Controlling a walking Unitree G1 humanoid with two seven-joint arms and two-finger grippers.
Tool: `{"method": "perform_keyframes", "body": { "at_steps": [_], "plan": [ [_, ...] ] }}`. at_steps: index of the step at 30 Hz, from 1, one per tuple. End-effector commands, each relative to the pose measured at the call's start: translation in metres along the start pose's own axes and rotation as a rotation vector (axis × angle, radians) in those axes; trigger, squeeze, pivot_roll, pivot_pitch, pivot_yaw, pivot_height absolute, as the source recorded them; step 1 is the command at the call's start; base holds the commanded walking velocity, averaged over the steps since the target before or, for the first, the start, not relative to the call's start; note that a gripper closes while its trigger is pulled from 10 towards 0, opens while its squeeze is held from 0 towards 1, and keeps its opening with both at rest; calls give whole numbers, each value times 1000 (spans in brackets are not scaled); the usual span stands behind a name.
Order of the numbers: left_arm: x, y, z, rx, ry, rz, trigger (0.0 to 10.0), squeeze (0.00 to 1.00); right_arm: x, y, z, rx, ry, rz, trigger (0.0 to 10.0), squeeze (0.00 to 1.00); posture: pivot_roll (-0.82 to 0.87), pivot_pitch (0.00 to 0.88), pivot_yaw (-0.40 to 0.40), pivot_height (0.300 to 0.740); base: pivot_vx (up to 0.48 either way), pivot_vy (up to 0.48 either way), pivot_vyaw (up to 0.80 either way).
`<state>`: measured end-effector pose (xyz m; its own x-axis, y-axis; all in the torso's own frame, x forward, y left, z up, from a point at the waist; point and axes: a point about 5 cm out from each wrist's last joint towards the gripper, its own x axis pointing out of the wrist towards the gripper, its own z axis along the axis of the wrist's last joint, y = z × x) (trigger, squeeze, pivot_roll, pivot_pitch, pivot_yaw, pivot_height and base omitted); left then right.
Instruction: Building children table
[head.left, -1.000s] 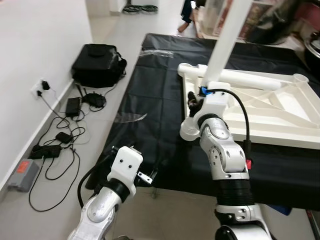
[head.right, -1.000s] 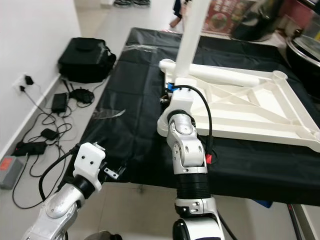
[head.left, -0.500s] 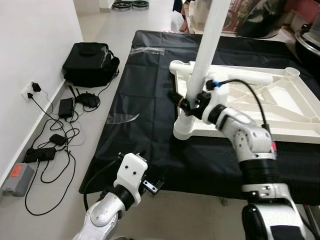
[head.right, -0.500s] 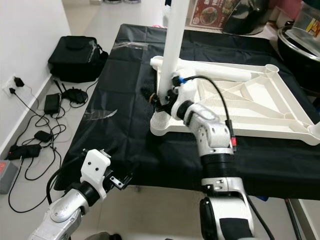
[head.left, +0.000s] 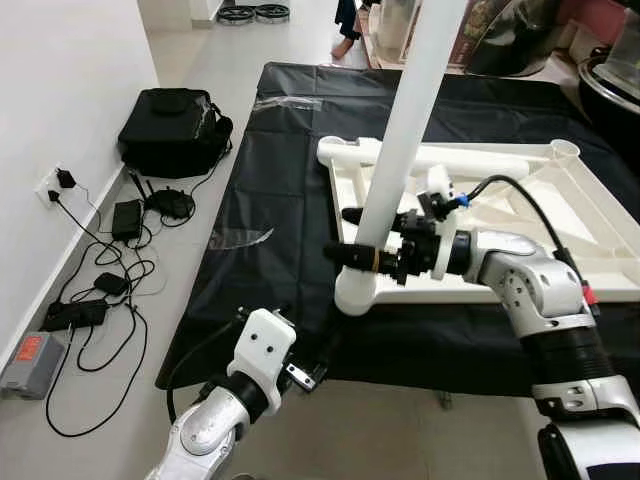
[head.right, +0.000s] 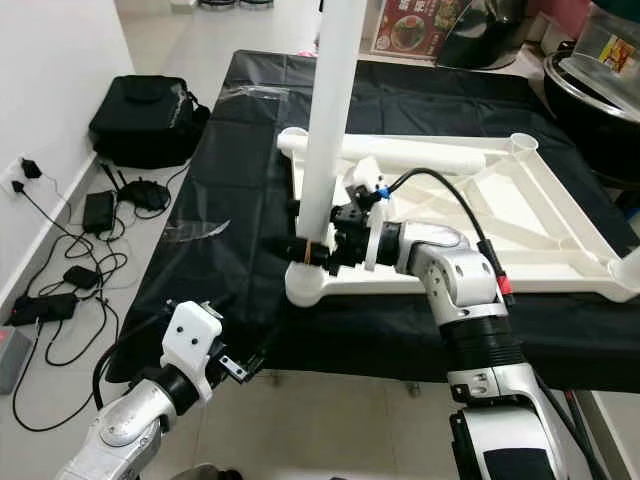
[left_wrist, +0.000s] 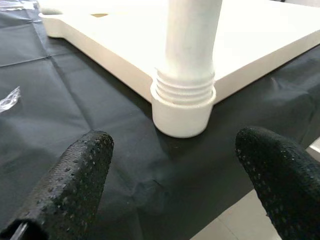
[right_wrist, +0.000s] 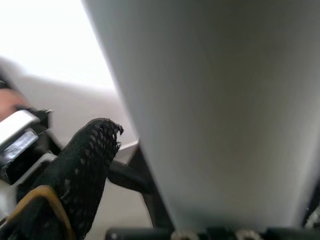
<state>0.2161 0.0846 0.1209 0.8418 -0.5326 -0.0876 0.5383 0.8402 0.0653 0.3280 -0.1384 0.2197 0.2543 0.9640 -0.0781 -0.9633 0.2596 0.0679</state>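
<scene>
Starting at frame left: black bag (head.left: 170, 128) upper left by the wall; chargers and cables (head.left: 105, 285) on the floor below it.
Left gripper (head.left: 322, 352): lower left of centre, at the near edge of the black sheet (head.left: 270, 230); its wrist view shows both fingers (left_wrist: 75, 182) spread wide, holding nothing, aimed at the corner socket (left_wrist: 183, 107).
Table leg (head.left: 400, 140): centre, long axis nearly upright, its threaded foot seated in the socket of the upturned white tabletop (head.left: 590, 215).
Right gripper (head.left: 350, 233): centre, reaching in from frame right, level; black fingers straddle the leg low down, open around it.
Key relation: the right gripper's near finger passes in front of the leg, so that arm is nearer; likely next is turning the leg about its own axis.
</scene>
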Motion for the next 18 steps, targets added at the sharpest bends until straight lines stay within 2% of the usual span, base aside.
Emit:
{"method": "perform_keyframes", "body": {
  "at_steps": [1, 2, 3, 4, 6, 7, 9, 11, 12, 13, 16, 18],
  "plan": [
    [0, -2, -4, 4, 13, -6, 10000, 0, 5, -1, -4, -7, 31, 33, 10000, 0, 161, 91, -89, 740, 0, 0, 0],
    [0, -2, -4, 4, 13, -6, 10000, 0, 5, -1, -4, -7, 31, 33, 10000, 0, 161, 91, -89, 740, 0, 0, 0],
    [0, -2, -4, 4, 13, -7, 10000, 0, 5, -1, -4, -8, 29, 39, 7922, 0, 160, 93, -87, 740, 0, 0, 0],
    [0, -2, -4, 5, 13, -7, 10000, 0, 5, -2, -4, -2, 23, 36, 0, 0, 160, 91, -88, 740, 0, 0, 0],
    [1, -2, -4, 5, 10, -8, 10000, 0, 6, -6, 0, -30, -16, -2, 0, 0, 162, 92, -92, 740, 0, 0, 0],
    [1, -2, -4, 6, 10, -8, 10000, 0, 8, -12, 2, -43, -27, -74, 0, 0, 161, 93, -93, 740, 0, 0, 0],
    [1, -2, -4, 6, 10, -8, 10000, 0, 8, -12, 2, -43, -27, -74, 0, 0, 161, 93, -93, 740, 0, 0, 0],
    [1, -2, -3, 7, 10, -7, 10000, 0, 8, -23, 5, -39, -60, -210, 0, 0, 157, 93, -91, 740, 0, 0, 0],
    [1, -2, -3, 7, 10, -7, 10000, 0, 8, -23, 5, -39, -60, -210, 0, 0, 157, 93, -91, 740, 0, 0, 0],
    [1, -2, -4, 8, 11, -5, 10000, 0, 3, -32, 7, -33, -96, -330, 0, 0, 154, 91, -88, 740, 0, 0, 0],
    [1, -2, -4, 8, 11, -6, 10000, 0, 1, -34, 8, -15, -126, -371, 0, 0, 154, 92, -88, 740, 0, 0, 0],
    [2, -2, -4, 12, 11, -9, 10000, 0, -5, -37, 7, 28, -180, -493, 0, 0, 150, 90, -85, 740, 0, 0, 0]
  ]
}}
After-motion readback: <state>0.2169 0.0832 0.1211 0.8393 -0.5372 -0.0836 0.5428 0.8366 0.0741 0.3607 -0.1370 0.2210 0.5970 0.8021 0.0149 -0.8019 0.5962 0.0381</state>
